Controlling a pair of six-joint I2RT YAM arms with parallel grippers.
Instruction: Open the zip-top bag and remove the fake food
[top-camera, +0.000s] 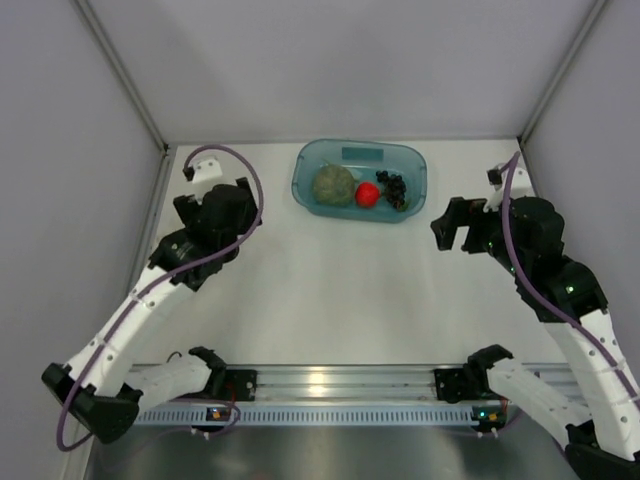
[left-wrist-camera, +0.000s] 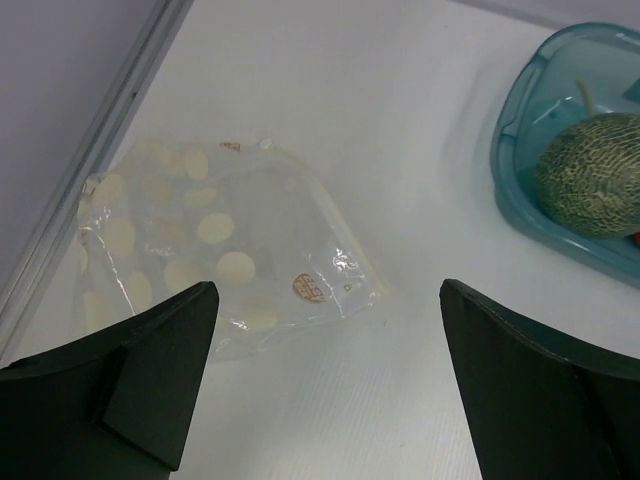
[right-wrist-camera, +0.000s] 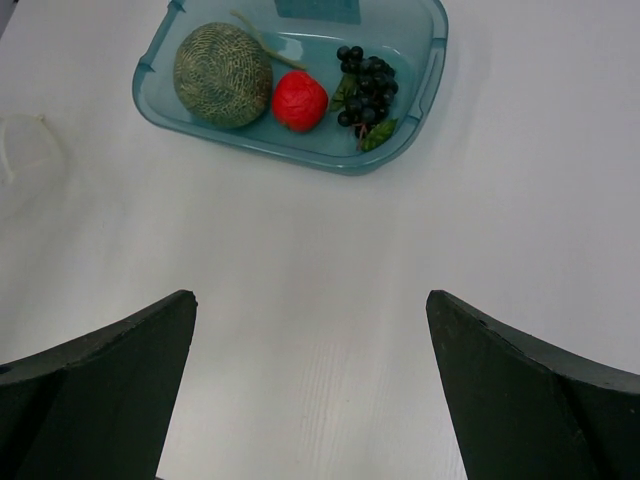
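Lying flat left of teal translucent plastic tray (left-wrist-camera: 512, 125): clear crinkly square zip-top bag (left-wrist-camera: 215, 250), seemingly feather-light, limp, slick; best pinched at a raised edge. Inside tray: olive-green netted ball (right-wrist-camera: 222, 75), red round fruit (right-wrist-camera: 299, 100), dark grape bunch (right-wrist-camera: 366, 90). Left gripper (left-wrist-camera: 328, 292) and right gripper (right-wrist-camera: 310, 297) spread wide, empty.

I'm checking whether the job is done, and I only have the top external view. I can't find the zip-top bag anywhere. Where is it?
Observer: The left wrist view shows the zip-top bag lying flat on the table by the left wall, hidden beneath the left arm.
Operator: Anything inside it?
Observer: It looks empty, with only pale printed spots on the plastic.
Operator: Is the left gripper holding it?
Observer: No, the left gripper is open and grips nothing.
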